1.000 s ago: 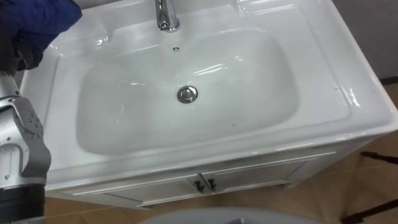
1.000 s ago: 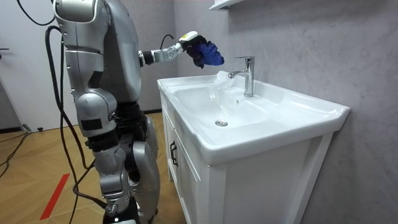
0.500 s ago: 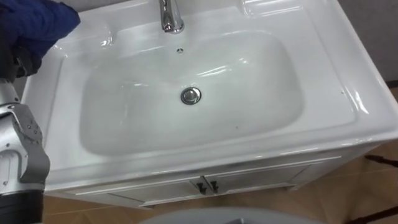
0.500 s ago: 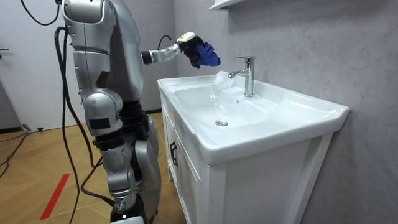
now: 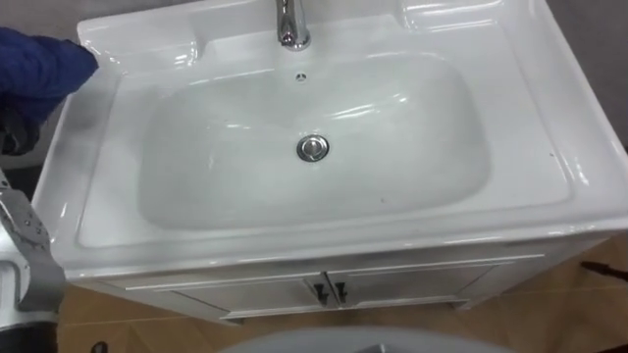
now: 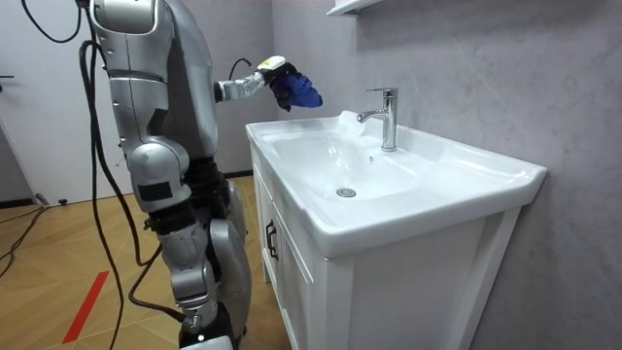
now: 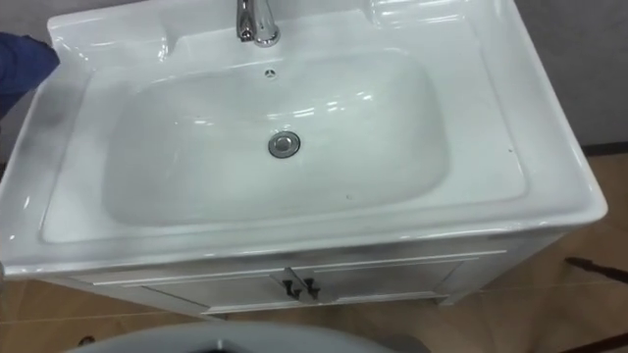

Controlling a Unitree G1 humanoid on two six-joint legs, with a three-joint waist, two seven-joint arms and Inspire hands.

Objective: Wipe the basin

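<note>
From where I stand, the robot is upright at the left end of a white cabinet with two doors (image 5: pixel 392 279), facing the grey wall behind it. Two small dark handles (image 5: pixel 329 291) sit side by side where the doors meet.

On the cabinet sits the glossy white rectangular ceramic basin (image 5: pixel 549 147). In its bowl a round chrome drain plug (image 5: pixel 313 148) lies at the middle. A small overflow hole (image 5: pixel 300 76) sits in the back wall, just below the upright chrome tap (image 6: pixel 389 112) on the rear ledge.

The robot's left arm is lifted and stretched forward at about chest height. Its left hand (image 6: pixel 269 70) is up in the air near the basin's back left corner. A dark blue cloth (image 6: pixel 294 90) is bunched over the hand and hangs down from it. The cloth is above the rim and not touching it, well apart from the bowl and the tap. The hand is clenched on the cloth.

A white shelf (image 6: pixel 348 8) juts from the wall above, and a red stripe (image 6: pixel 86 303) marks the wooden floor behind the robot.
</note>
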